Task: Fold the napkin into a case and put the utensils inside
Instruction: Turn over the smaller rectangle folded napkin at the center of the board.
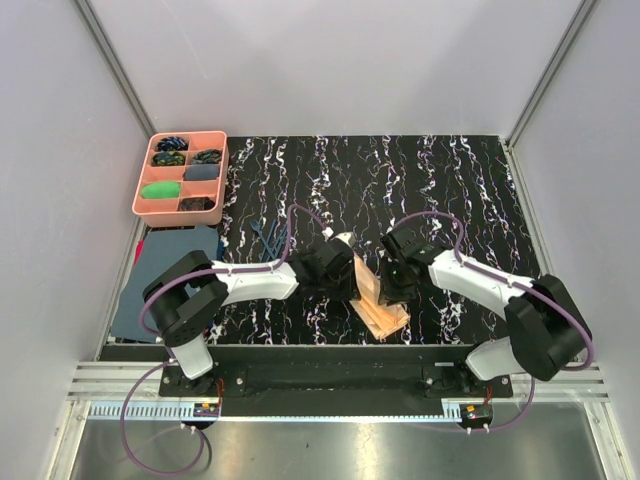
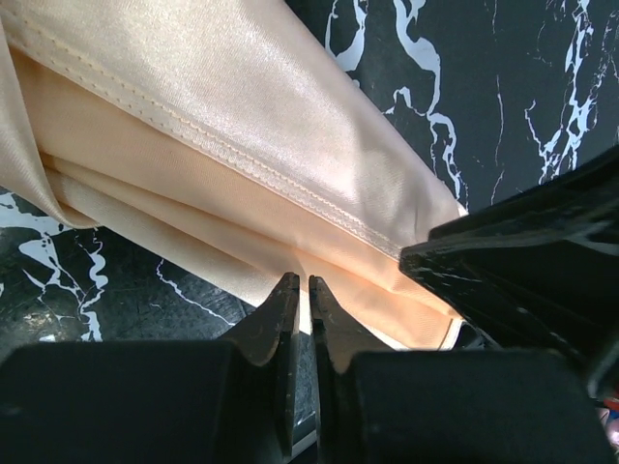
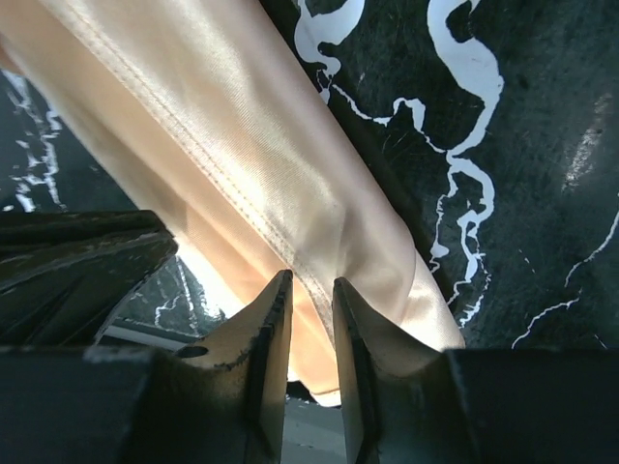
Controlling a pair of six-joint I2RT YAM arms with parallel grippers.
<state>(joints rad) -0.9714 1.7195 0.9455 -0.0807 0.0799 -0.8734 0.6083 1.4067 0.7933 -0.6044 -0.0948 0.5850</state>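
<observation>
Left end effector (image 2: 302, 283) clamped on folded napkin (image 2: 242, 97) edge, right end effector still part open around it.

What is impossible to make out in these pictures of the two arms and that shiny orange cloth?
- Shiny peach-orange fabric napkin: top view, the left gripper and right gripper cover its middle; both wrist views cut it off at their edges.
- Slim dark blue plastic utensils: top view, too small to count.
- Whether the right gripper touches the napkin: right wrist view, its own fingers hide any contact.
- Pink compartment tray: top view, contents too small to identify.
</observation>
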